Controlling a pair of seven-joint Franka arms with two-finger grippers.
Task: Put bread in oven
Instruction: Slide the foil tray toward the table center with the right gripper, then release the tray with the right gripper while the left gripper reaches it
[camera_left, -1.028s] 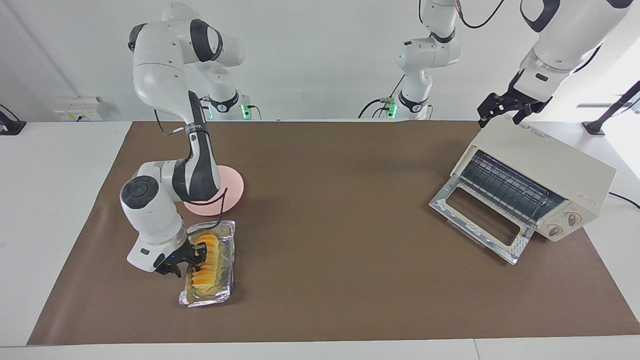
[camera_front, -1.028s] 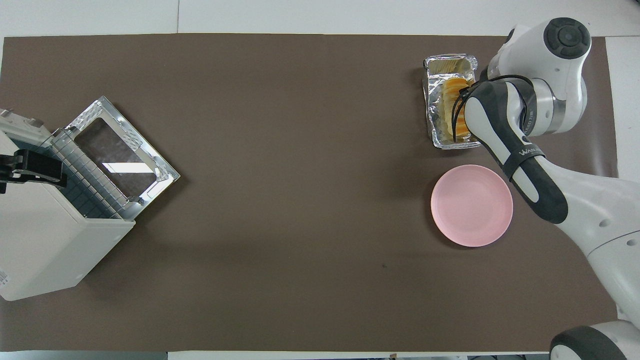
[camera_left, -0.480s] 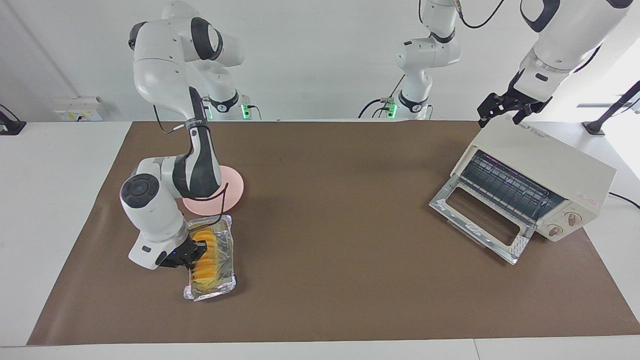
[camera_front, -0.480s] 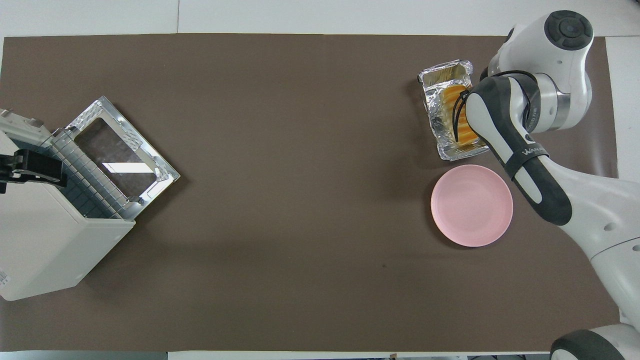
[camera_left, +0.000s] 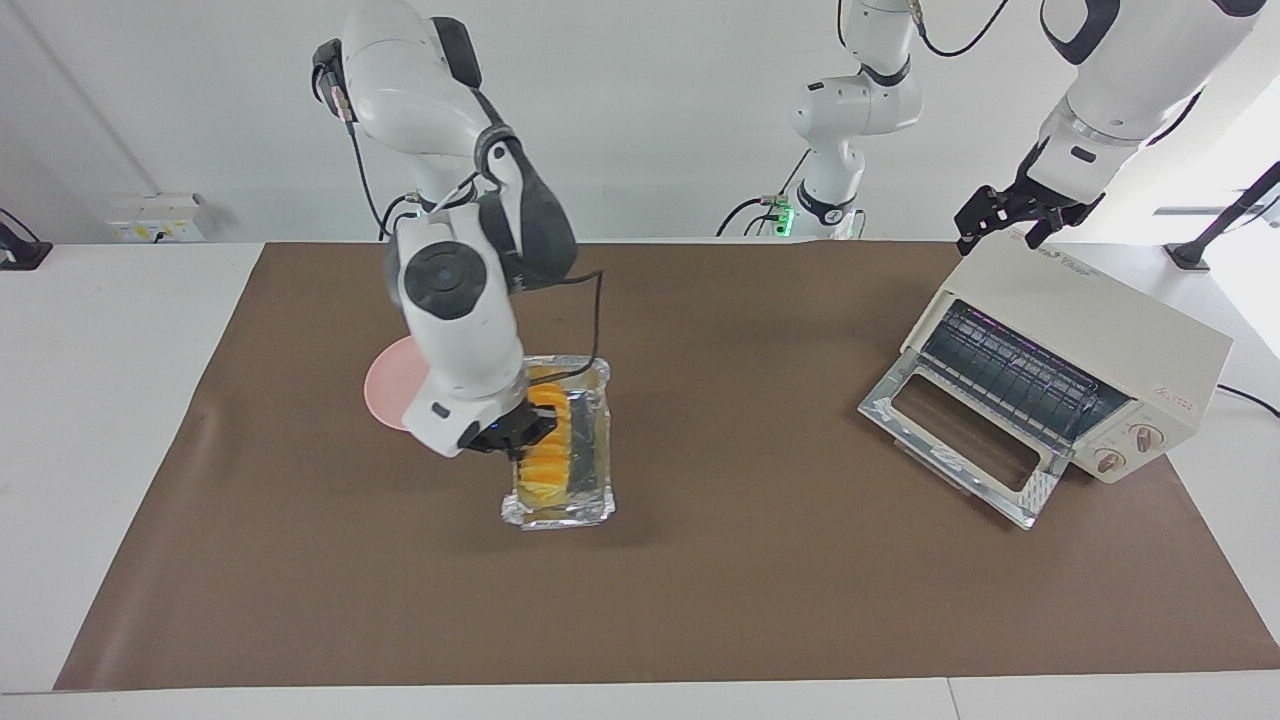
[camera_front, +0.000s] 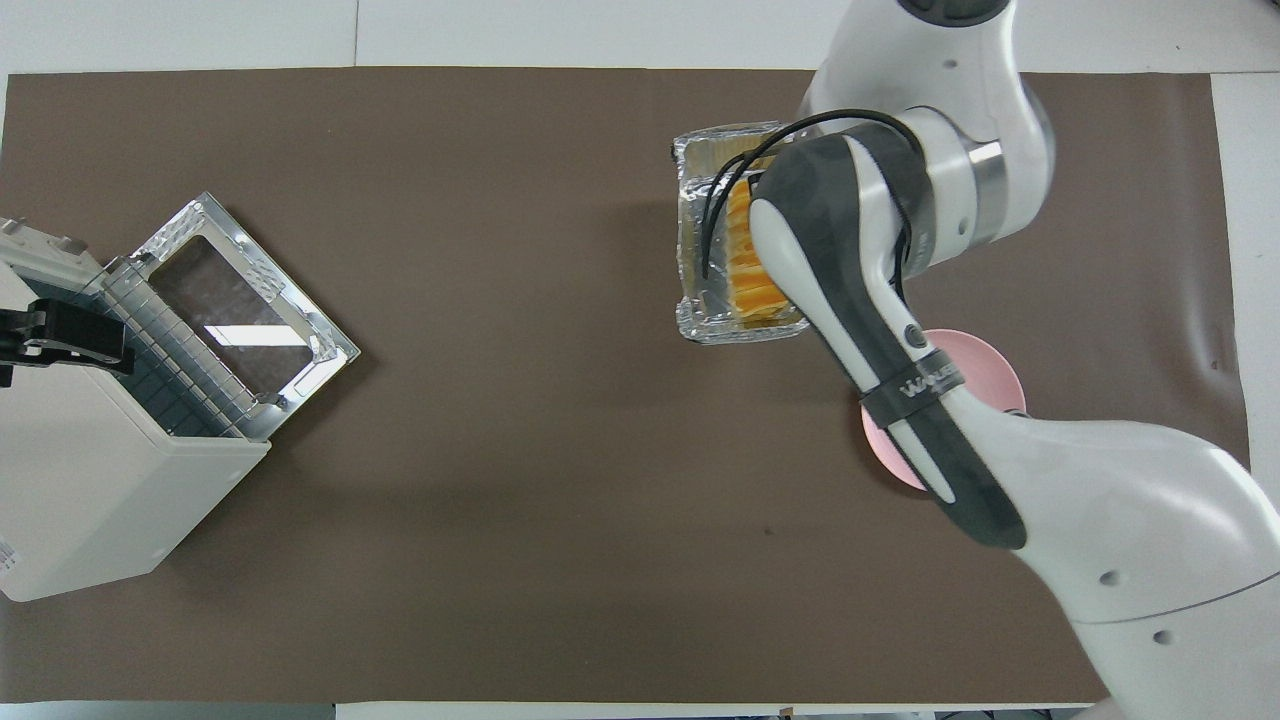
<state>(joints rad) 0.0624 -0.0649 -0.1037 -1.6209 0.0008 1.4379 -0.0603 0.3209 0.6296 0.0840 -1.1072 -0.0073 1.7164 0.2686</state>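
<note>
Right gripper (camera_left: 520, 438): fingers closed on one long wall of the foil tray (camera_left: 597, 440), mid-frame in the facing view. The bread (camera_left: 550, 450) rides inside the tray. A shadow below suggests the tray is clear of the tabletop (camera_left: 750, 580), beside the pink plate (camera_left: 385, 390).

Left gripper (camera_left: 1005, 232): fingers spread, holding nothing, waiting at the top rear edge of the oven (camera_left: 1100, 330), upper frame. The oven door (camera_left: 960, 440) is dropped open and the rack is bare.

Risks:
- Thin foil held by one wall may buckle or tear, tipping the loaf out.
- A sagging tray may catch the door's lip on entry.
- The oven stands angled, so the approach needs a turn.

Views:
- The facing view shows the grip point and the tray's shadow.
- In the overhead view the forearm covers the fingers. That view does show part of the tray's outline and the door's glass.
</note>
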